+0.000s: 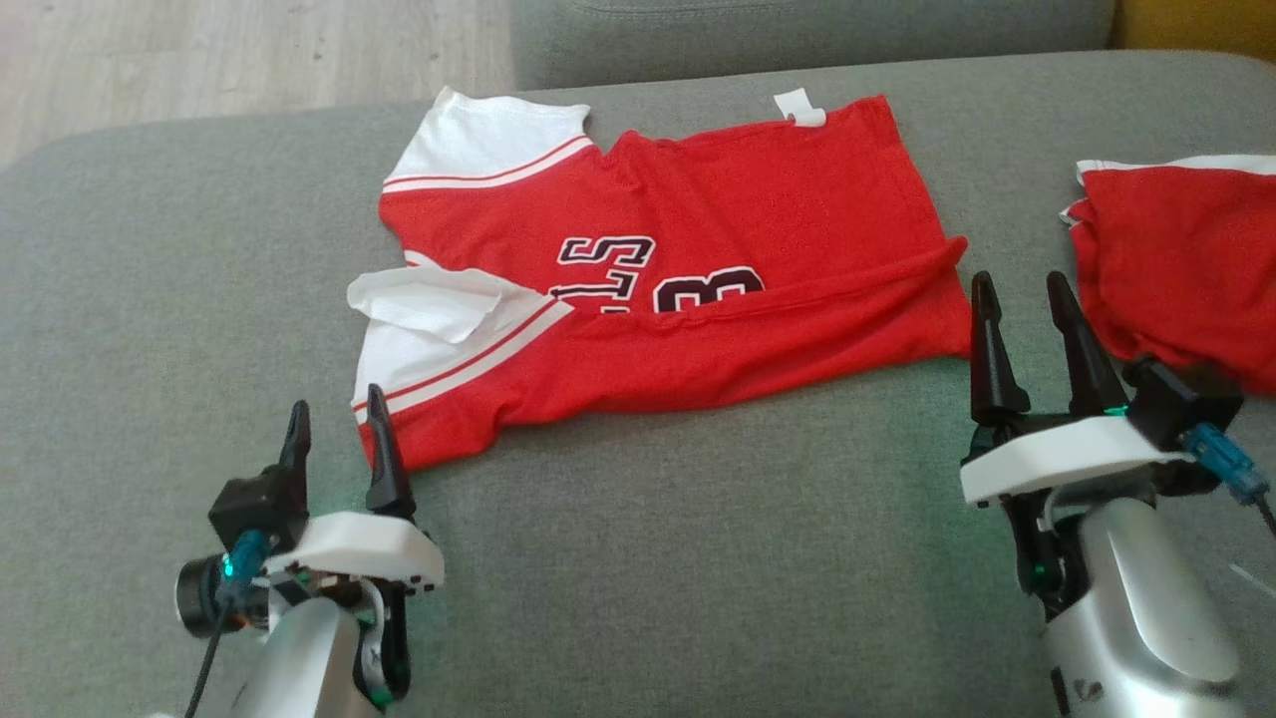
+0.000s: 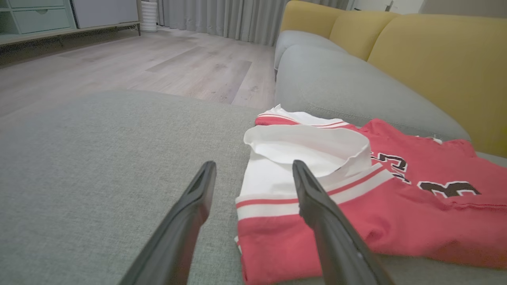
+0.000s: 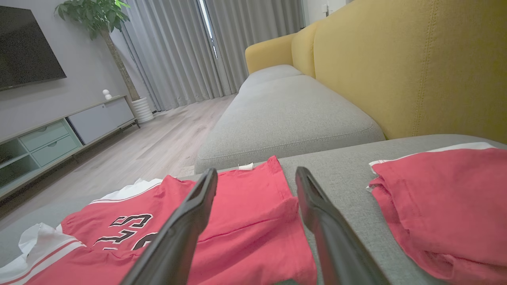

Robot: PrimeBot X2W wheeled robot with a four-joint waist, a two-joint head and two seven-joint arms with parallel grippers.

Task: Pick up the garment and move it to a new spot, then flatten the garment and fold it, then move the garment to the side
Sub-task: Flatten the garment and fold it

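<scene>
The red shirt (image 1: 688, 189) lies partly folded on the grey cushion (image 1: 638, 558), light, limp and likely to sag, so the left gripper (image 1: 337, 401) and right gripper (image 1: 1019, 281), both wide and empty, should probably pinch its near edge at the two ends.

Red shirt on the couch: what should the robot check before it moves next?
1. Left tool open and empty: ok.
2. Right tool open and empty: ok.
3. Red shirt smooth: not ok, its white sleeve curls up.
4. Near edge folded partly over the number: ok.
5. Other red garment apart from the shirt: ok.
6. Anything under the shirt: cannot tell.
</scene>
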